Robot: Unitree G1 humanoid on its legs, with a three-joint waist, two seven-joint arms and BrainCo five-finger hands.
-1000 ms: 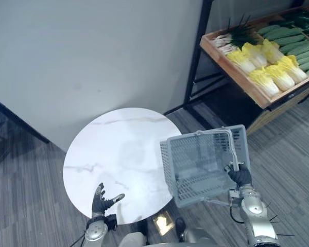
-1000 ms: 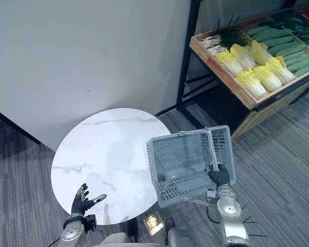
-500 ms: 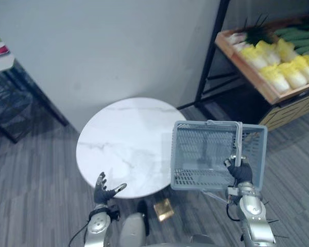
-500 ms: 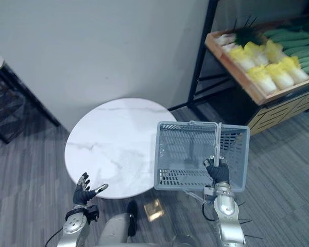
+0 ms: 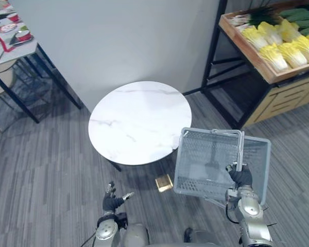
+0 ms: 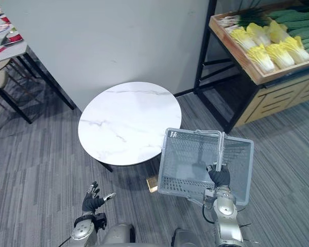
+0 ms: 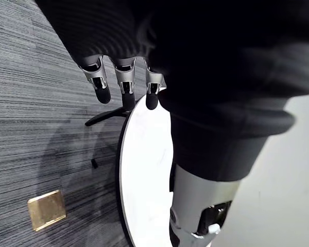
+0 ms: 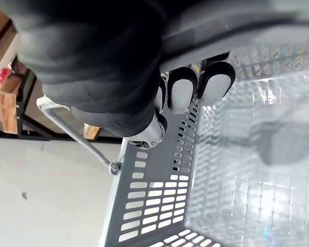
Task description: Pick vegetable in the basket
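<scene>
The empty basket (image 5: 203, 154) hangs just beside the table (image 5: 139, 118), its handle (image 5: 241, 148) enclosed by the curled fingers of the right hand (image 5: 240, 177), forearm raised; it is judged light, stiff mesh, best carried by that handle. The cabbages (image 5: 278, 49) lie on the shelf (image 5: 247, 55), close together, and are judged leafy and bruisable, to be taken round the body. The left hand (image 5: 112, 202) is low over the floor, fingers spread, empty.

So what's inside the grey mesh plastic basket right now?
Nothing visible: the grey mesh plastic basket looks empty, bare floor showing. The right hand, curled round its handle, covers a small patch inside.
</scene>
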